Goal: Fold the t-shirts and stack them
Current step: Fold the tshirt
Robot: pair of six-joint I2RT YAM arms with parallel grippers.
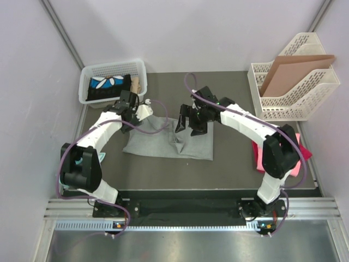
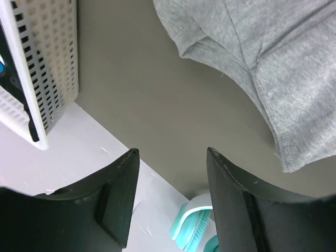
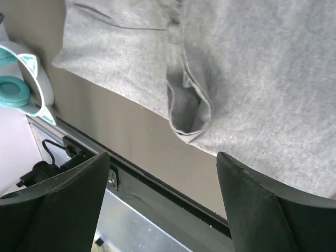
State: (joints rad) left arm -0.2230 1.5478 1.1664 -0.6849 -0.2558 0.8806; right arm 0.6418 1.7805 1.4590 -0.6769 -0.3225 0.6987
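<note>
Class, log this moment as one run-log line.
grey t-shirt: spread out, rumpled | left gripper: open, empty, by its left edge | right gripper: open, empty, above its middle | pink t-shirts: heaped far right

The spread tee (image 1: 163, 141) lies on the table (image 1: 229, 90), under the right claw (image 1: 188, 124) and just to the right of the left claw (image 1: 132, 108). The basket (image 1: 112, 82) stands just behind the left claw. Far right of the right claw stands the rack (image 1: 294, 103), with the cardboard (image 1: 294, 68) in it; before the rack lie the other tees (image 1: 302, 152).
</note>
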